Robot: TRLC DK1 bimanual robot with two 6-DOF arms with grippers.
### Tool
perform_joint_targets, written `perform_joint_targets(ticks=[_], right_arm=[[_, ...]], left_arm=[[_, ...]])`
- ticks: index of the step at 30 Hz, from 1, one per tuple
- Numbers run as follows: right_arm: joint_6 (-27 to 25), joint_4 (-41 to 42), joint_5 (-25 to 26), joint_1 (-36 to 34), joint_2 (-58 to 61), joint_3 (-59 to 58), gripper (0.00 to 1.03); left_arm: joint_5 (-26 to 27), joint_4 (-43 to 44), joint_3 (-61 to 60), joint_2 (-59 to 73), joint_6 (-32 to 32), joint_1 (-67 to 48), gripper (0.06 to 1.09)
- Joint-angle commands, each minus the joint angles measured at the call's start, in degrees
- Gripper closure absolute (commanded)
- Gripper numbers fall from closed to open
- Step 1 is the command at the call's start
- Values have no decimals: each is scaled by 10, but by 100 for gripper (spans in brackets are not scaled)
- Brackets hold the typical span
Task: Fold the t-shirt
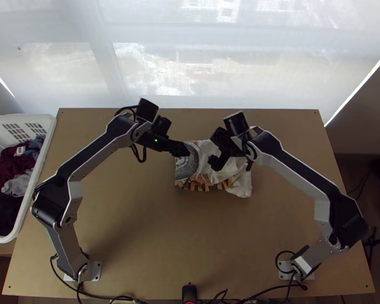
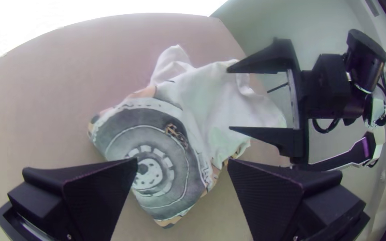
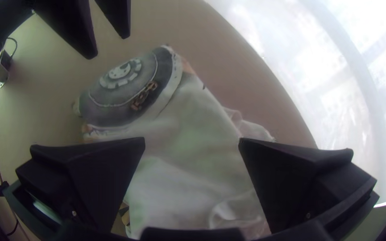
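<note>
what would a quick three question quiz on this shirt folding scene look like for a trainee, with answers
1. Multiple choice: What does the round grey print on the t-shirt look like?
a) a sailing boat
b) a wheel
c) a flower

2. True or false: The left tool and the right tool both have their fingers apart.

3. Fill in the gap: In the top view, a white laundry basket holding clothes stands at the ____ side of the wooden table.

Key: 1. b; 2. true; 3. left
</note>
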Motion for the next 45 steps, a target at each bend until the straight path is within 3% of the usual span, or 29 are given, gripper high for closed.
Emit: perform_joint_targets(ticks=[1, 12, 27, 36, 45], right_arm=[[10, 52, 0, 9, -3, -111, 5], [36, 91, -1, -9, -61, -235, 5], [39, 137, -1, -33, -49, -271, 5], [30, 59, -3, -26, -128, -170, 5], [23, 50, -7, 29, -87, -94, 5]], left_arm=[[-12, 7, 0, 25, 4, -46, 10], [-15, 4, 27, 87, 7, -63, 10], [-45, 12, 29, 156, 25, -60, 10], [-46, -25, 72, 23, 14, -29, 10], [-46, -69, 6, -145, 7, 103, 10]])
